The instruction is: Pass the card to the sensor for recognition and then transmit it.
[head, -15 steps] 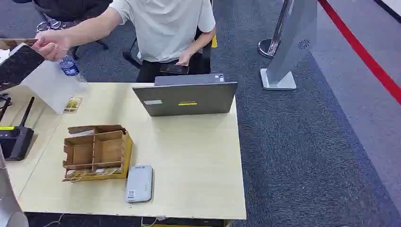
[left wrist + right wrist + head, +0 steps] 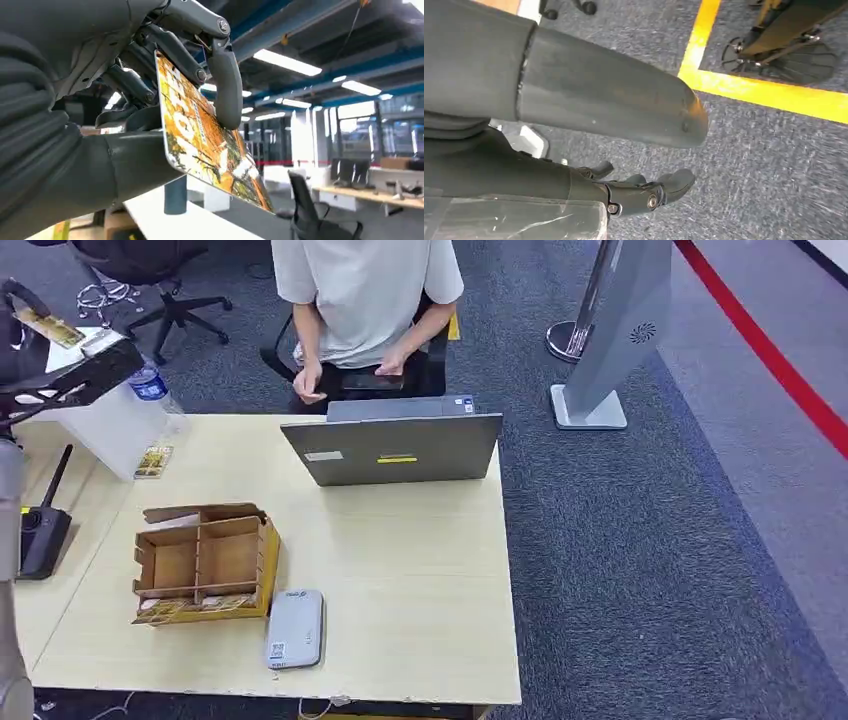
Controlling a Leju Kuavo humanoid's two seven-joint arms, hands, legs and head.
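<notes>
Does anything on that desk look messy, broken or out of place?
One thing: the brown cardboard divider box has a torn, bent top flap and sits askew on the pale wooden table. The grey laptop and small grey card reader look tidy.

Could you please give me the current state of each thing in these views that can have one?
card: held up by the left hand, off the table
right hand: holding nothing, fingers open, above the carpet
laptop: open, lid's back facing the robot
cardboard organizer: on the table, compartments open on top
grey sensor: flat on the table, nothing on it
</notes>
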